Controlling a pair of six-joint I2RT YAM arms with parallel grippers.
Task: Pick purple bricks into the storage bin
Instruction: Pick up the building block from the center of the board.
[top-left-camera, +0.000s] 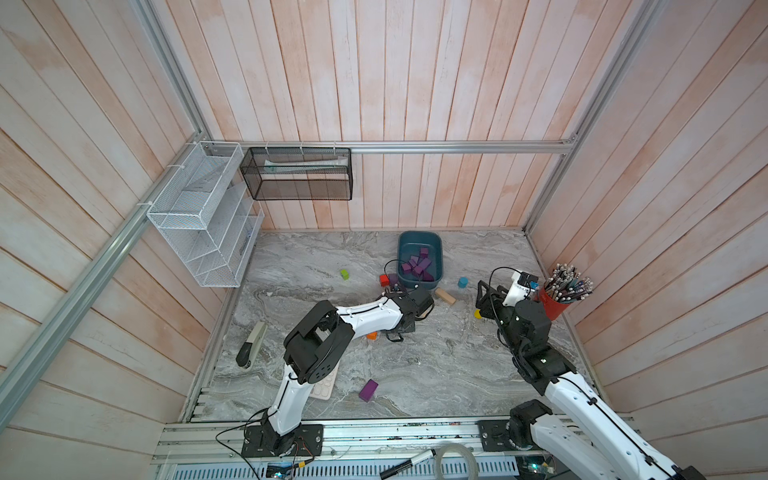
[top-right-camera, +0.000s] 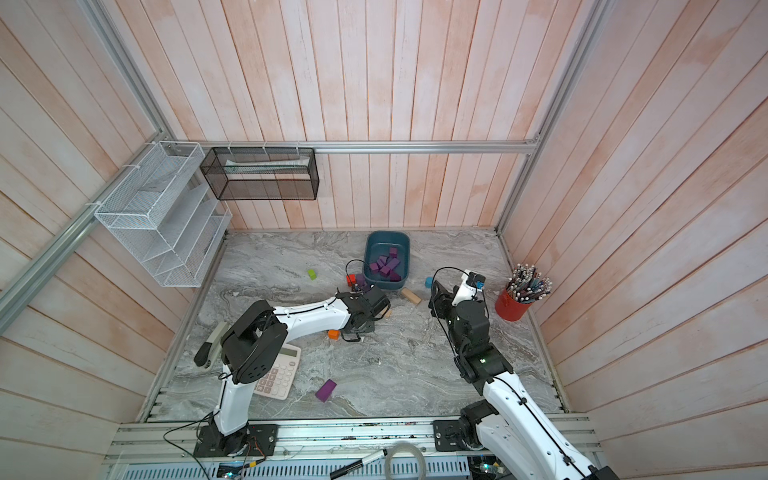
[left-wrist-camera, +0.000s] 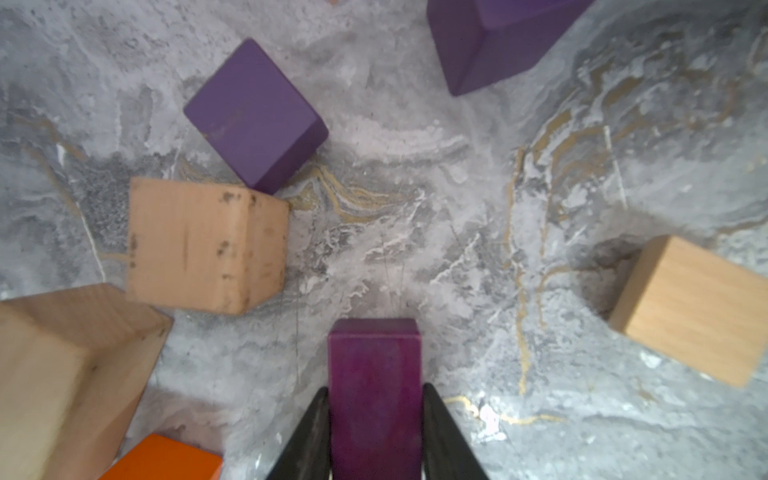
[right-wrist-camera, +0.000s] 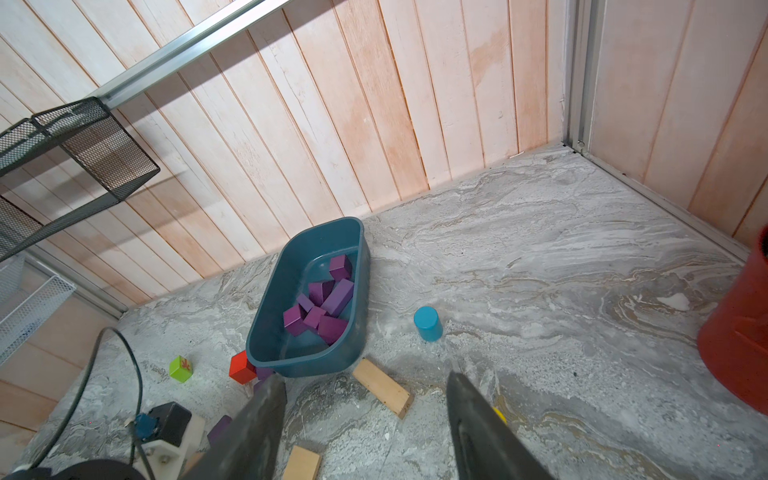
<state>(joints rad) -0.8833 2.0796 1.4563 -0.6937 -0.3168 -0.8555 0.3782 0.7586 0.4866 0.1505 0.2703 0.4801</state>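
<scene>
My left gripper (left-wrist-camera: 374, 390) is shut on a purple brick (left-wrist-camera: 374, 357), a black finger pressing each long side, just above the marble floor. Two more purple bricks lie beyond it: a cube (left-wrist-camera: 253, 116) and a larger piece (left-wrist-camera: 498, 41). In both top views the left wrist (top-left-camera: 409, 305) hangs just in front of the teal storage bin (top-left-camera: 419, 236), which holds several purple bricks (top-left-camera: 417, 266). Another purple brick (top-left-camera: 368, 390) lies alone near the front edge. My right gripper (right-wrist-camera: 366, 376) stands open and empty, right of the bin (right-wrist-camera: 316, 365).
Tan blocks (left-wrist-camera: 203, 245) (left-wrist-camera: 694, 307) and an orange one (left-wrist-camera: 166, 459) crowd the held brick. A red block (top-left-camera: 384, 279), green block (top-left-camera: 344, 274), blue cylinder (top-left-camera: 462, 282) and tan bar (top-left-camera: 445, 296) surround the bin. A red pencil cup (top-left-camera: 559, 299), stapler (top-left-camera: 252, 345) and calculator (top-right-camera: 278, 376) sit at the edges.
</scene>
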